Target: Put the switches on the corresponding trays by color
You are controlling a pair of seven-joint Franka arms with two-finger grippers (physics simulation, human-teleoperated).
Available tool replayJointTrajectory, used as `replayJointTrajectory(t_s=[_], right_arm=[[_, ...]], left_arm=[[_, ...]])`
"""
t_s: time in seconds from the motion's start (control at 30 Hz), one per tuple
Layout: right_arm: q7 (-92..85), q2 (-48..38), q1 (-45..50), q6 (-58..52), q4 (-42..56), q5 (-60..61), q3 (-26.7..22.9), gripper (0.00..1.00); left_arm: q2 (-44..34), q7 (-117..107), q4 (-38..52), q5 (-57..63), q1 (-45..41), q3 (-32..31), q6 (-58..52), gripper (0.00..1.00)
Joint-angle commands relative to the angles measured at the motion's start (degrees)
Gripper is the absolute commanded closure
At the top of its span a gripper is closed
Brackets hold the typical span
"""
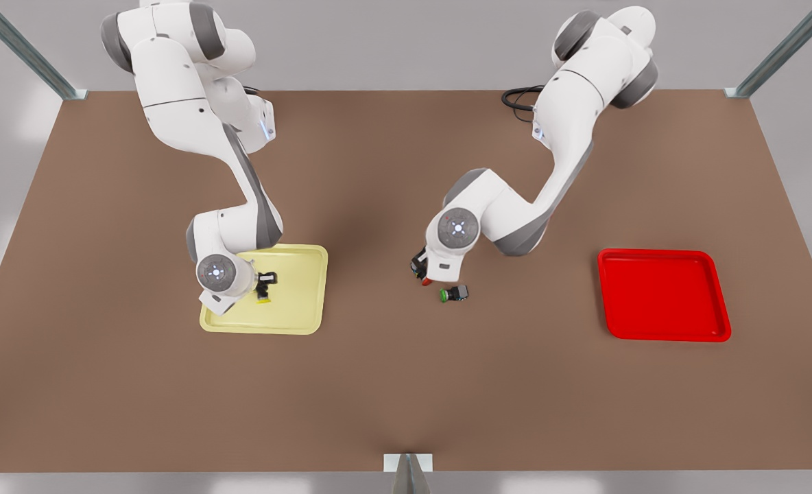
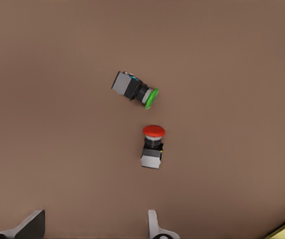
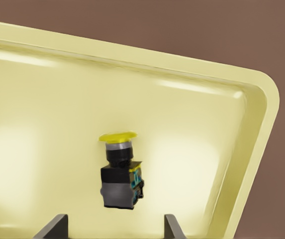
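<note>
The yellow-capped switch [image 3: 120,174] lies on the pale yellow tray [image 3: 207,124], just off the fingertips of my right gripper [image 3: 113,226], which is open and holds nothing. In the front view this gripper [image 1: 267,278] hangs over the yellow tray [image 1: 303,302] with the yellow switch [image 1: 263,293] below it. The red-capped switch [image 2: 152,147] lies on the table ahead of my open left gripper [image 2: 93,226]. In the front view the left gripper [image 1: 420,267] hovers low at mid-table and partly hides the red switch [image 1: 425,280]. The bright red tray [image 1: 663,295] sits at the front view's right.
A green-capped switch [image 2: 135,88] lies on its side close to the red one, also seen beside the left gripper as the green switch [image 1: 453,294]. The brown table [image 1: 406,398] stretches wide around both trays. A black cable [image 1: 519,99] loops at the back.
</note>
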Motion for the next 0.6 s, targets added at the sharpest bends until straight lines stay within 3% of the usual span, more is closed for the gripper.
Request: replayJointTrajectory(t_s=[0.0, 0.1, 0.17, 0.2, 0.3, 0.53, 0.57], right_arm=[[0.0, -0.1, 0.0, 0.0, 0.0, 0.1, 0.0, 0.0], [-0.7, -6.3, 0.3, -6.0, 1.4, -0.6, 0.7, 0.0], [-7.8, -9.4, 0.2, -30.3, 25.8, -5.2, 2.3, 0.0], [-7.9, -13.4, 0.0, -32.1, 29.4, -5.2, 2.4, 0.0], [-10.5, -25.1, -3.5, -32.0, 27.3, -5.9, 5.7, 0.0], [-10.3, -22.4, -2.8, -35.8, 27.5, -9.7, 6.1, 0.0], [-10.5, -22.9, -3.3, -36.1, 28.5, -9.7, 5.9, 0.0]], left_arm=[[0.0, -0.7, 0.0, 0.1, -0.4, 0.0, 0.0, 0.01], [1.4, -1.8, -0.7, 1.7, -3.4, 0.4, 2.6, 0.01], [3.3, -2.2, -0.9, 4.4, -3.6, 0.4, 4.7, 0.01], [4.3, -2.5, -1.0, 6.1, -3.6, 0.4, 4.9, 0.01], [6.9, -2.6, -2.0, 7.0, -4.1, 0.4, 8.2, 0.01], [8.5, -2.0, -2.3, 9.4, -5.4, 0.9, 8.5, 0.01], [8.2, -1.6, -2.5, 9.3, -8.2, 4.0, 8.1, 0.01]])
